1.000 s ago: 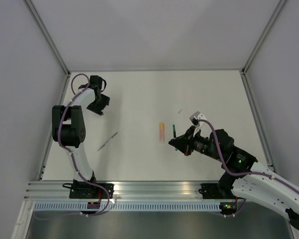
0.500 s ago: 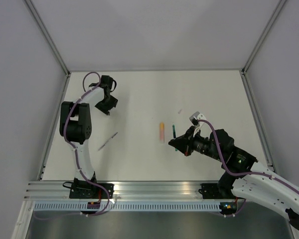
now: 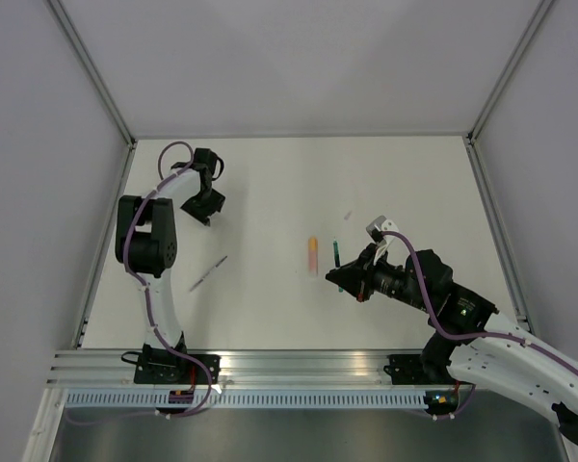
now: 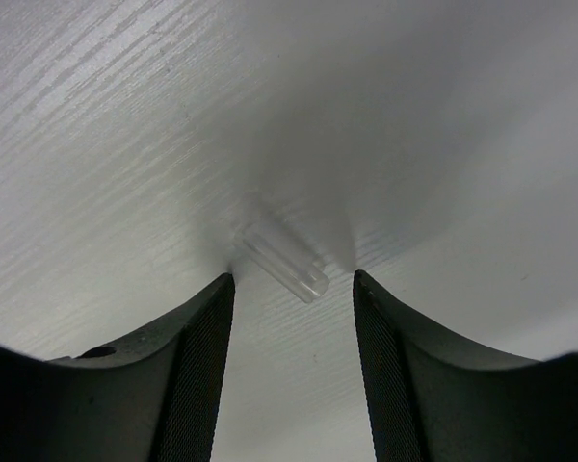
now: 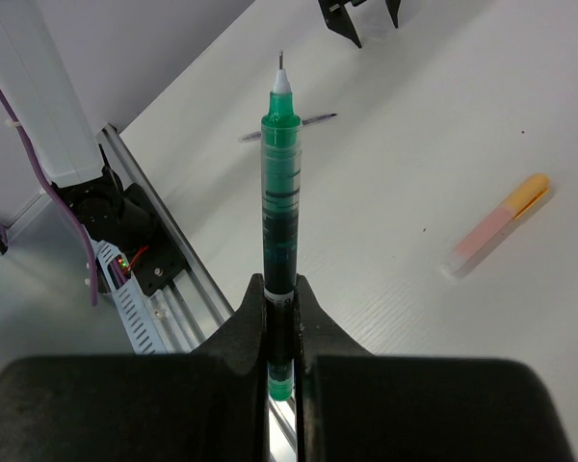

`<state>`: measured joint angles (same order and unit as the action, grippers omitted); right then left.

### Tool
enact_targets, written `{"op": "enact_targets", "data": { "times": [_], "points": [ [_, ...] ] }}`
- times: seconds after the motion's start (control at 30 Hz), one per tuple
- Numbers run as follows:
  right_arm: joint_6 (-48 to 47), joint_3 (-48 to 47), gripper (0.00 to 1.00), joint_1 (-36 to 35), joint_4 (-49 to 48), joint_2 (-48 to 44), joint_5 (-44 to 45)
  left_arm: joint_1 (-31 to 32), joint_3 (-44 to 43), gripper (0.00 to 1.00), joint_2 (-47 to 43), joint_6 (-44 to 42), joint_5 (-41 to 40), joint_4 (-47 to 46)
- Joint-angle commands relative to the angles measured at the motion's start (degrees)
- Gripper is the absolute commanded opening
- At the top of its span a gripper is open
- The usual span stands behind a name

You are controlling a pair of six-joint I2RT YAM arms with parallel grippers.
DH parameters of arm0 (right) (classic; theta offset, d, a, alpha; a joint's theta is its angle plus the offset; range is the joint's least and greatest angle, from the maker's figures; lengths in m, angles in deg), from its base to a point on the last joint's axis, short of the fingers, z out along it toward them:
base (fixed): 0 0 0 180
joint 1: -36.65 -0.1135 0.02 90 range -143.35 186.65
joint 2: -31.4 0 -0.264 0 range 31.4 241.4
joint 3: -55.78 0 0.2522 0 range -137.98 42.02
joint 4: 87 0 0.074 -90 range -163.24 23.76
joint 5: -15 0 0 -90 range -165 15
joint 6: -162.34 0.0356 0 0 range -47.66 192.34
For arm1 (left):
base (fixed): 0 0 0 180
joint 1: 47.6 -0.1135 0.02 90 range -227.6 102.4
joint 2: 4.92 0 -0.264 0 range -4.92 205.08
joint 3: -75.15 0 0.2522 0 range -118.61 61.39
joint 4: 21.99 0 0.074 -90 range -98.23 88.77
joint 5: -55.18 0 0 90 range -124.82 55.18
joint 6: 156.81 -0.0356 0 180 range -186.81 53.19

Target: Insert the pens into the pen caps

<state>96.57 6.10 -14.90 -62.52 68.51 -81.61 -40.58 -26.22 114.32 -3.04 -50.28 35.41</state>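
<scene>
Table (image 3: 414,173), left fingers (image 4: 197,385): nearer

Nothing legible shows in any of the views: no word, brand, number or sign. The nearest thing to print is on the green pen (image 5: 279,207), whose barrel carries a few dark bands in the right wrist view (too blurred to tell whether they are letters or plain marks).
</scene>
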Motion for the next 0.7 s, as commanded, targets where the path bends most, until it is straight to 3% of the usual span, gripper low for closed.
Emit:
{"op": "enact_targets", "data": {
  "times": [0.0, 0.13, 0.27, 0.37, 0.53, 0.67],
  "points": [
    [0.5, 0.3, 0.00, 0.0, -2.1, -0.3, 0.1, -0.2, -1.1, 0.58, 2.7, 3.1, -1.1, 2.2],
    [0.4, 0.2, 0.00, 0.0, -2.0, -0.6, 0.2, -0.2, -1.0, 0.44, 3.0, 3.6, -1.9, 2.7],
    [0.5, 0.2, 0.00, 0.0, -1.9, -0.9, 0.1, -0.6, -1.2, 0.40, 2.8, 4.9, -3.5, 5.0],
    [0.3, 0.3, 0.00, 0.0, -1.9, -0.8, 0.1, -1.3, -1.1, 0.42, 2.4, 5.0, -3.6, 5.5],
    [0.3, 0.3, 0.00, 0.0, -1.9, -0.7, 0.3, -1.8, -1.2, 0.54, 2.5, 4.2, -3.7, 6.0],
    [0.3, 0.3, 0.00, -0.1, -1.9, -0.6, 0.5, -2.3, -1.0, 0.54, 2.6, 4.4, -3.9, 6.4]
  ]
}}
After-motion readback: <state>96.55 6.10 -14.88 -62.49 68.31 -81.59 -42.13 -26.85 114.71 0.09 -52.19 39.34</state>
